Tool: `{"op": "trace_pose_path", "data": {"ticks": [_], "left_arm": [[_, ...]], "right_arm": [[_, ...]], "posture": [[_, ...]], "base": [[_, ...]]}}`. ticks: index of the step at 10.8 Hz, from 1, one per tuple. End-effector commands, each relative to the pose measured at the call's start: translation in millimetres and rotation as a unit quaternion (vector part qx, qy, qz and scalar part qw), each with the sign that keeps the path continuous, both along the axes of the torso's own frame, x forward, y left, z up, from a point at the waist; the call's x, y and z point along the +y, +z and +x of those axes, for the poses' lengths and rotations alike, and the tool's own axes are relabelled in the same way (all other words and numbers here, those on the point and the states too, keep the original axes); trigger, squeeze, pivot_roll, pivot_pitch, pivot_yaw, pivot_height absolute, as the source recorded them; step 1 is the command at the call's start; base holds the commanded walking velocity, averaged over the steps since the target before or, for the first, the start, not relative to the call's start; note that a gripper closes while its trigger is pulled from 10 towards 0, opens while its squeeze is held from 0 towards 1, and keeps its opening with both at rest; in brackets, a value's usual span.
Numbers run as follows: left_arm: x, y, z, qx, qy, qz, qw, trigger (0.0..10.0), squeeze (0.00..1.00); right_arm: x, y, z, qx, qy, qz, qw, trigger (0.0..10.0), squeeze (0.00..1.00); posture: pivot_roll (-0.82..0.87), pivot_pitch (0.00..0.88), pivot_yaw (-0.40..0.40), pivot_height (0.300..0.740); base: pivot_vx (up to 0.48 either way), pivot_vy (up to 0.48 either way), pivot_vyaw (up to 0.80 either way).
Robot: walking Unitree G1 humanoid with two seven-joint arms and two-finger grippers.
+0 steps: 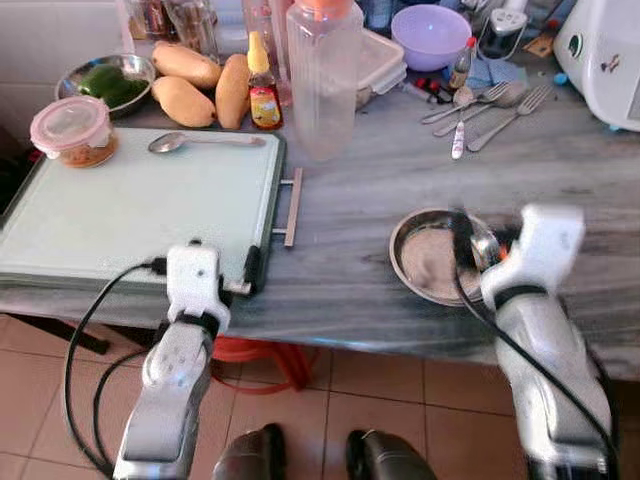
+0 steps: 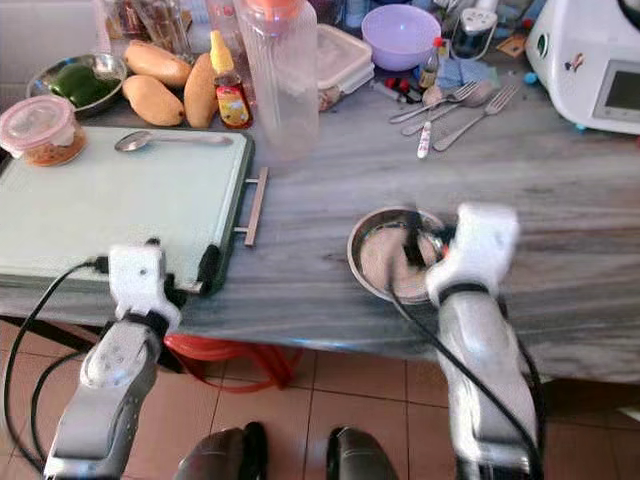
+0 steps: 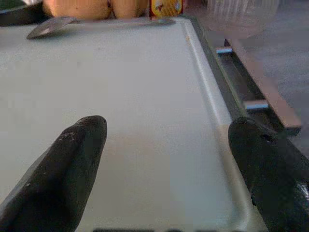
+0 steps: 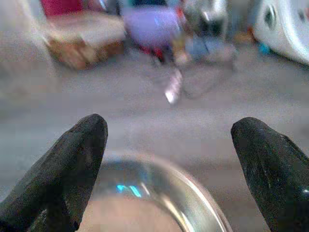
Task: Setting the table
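A round steel plate (image 1: 425, 262) lies on the grey marble counter near its front edge. My right gripper (image 1: 478, 245) hovers low over the plate's near right rim, open and empty; the picture of it is blurred. In the right wrist view the plate's rim (image 4: 193, 186) curves between the two fingers. A pale green tray (image 1: 130, 210) with a spoon (image 1: 190, 141) at its far edge sits on the left. Over the tray's near right corner my left gripper (image 1: 225, 262) is open, holding nothing. Several forks and spoons (image 1: 490, 105) lie at the back right.
A clear plastic jug (image 1: 322, 80) stands behind the tray's handle. A sauce bottle (image 1: 263, 95), yellow fruits (image 1: 190, 85), a pink-lidded container (image 1: 72, 130), a purple bowl (image 1: 430, 35) and a white appliance (image 1: 605, 55) line the back. The counter's front edge (image 1: 340, 335) is just before me.
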State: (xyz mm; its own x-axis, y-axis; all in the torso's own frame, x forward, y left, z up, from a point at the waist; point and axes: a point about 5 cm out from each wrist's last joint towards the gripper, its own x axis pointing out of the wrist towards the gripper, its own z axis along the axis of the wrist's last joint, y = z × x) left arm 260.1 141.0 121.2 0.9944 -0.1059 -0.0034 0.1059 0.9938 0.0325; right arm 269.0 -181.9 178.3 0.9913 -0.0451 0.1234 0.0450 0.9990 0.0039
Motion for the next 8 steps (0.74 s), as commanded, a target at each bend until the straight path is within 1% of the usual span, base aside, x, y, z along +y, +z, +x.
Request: {"op": "trace_pose_path", "data": {"ticks": [1,2,3,4,5,6,8], "left_arm": [[1.0,-5,-1.5,0.013,0.007,0.004,1.0,10.0,0.0],[0.3,-4,-2.1,0.012,0.007,0.004,1.0,10.0,0.0],[-0.2,-5,-3.3,0.013,0.009,0.002,1.0,10.0,0.0],[-1.3,-4,-3.9,0.012,0.012,0.002,1.0,10.0,0.0],[-1.1,-4,-4.5,0.013,0.016,0.0,1.0,10.0,0.0],[-1.0,-6,-5.7,0.016,0.02,-0.001,1.0,10.0,0.0],[-1.7,-5,-3.9,0.015,0.022,-0.004,1.0,10.0,0.0]], "right_arm": [[2.6,-5,-1.1,0.006,0.005,-0.002,1.0,10.0,1.0],[6.3,-7,-1.9,0.008,0.008,0.001,1.0,10.0,1.0],[9.1,-10,-4.3,0.009,0.012,-0.023,1.0,10.0,0.44],[13.5,-11,-6.7,-0.007,0.017,-0.086,0.996,10.0,0.0],[13.7,-11,-6.8,-0.009,0.012,-0.078,0.997,10.0,0.0],[9.6,-12,-3.8,-0.008,-0.004,-0.077,0.997,10.0,0.0],[4.7,-12,-0.2,-0.01,-0.014,-0.079,0.997,10.0,0.0]], "posture": [[-0.07,0.199,0.05,0.74],[-0.07,0.201,0.048,0.74],[-0.06,0.202,0.037,0.74],[-0.05,0.204,0.021,0.74],[-0.05,0.201,0.016,0.74],[-0.05,0.196,0.011,0.74],[-0.05,0.196,0.008,0.74]], "base": [[0.0,0.0,0.0],[0.0,0.0,0.0],[0.0,0.0,0.0],[0.0,0.0,0.0],[0.0,0.0,0.0],[0.0,0.0,0.0],[-0.257,0.0,0.0]]}}
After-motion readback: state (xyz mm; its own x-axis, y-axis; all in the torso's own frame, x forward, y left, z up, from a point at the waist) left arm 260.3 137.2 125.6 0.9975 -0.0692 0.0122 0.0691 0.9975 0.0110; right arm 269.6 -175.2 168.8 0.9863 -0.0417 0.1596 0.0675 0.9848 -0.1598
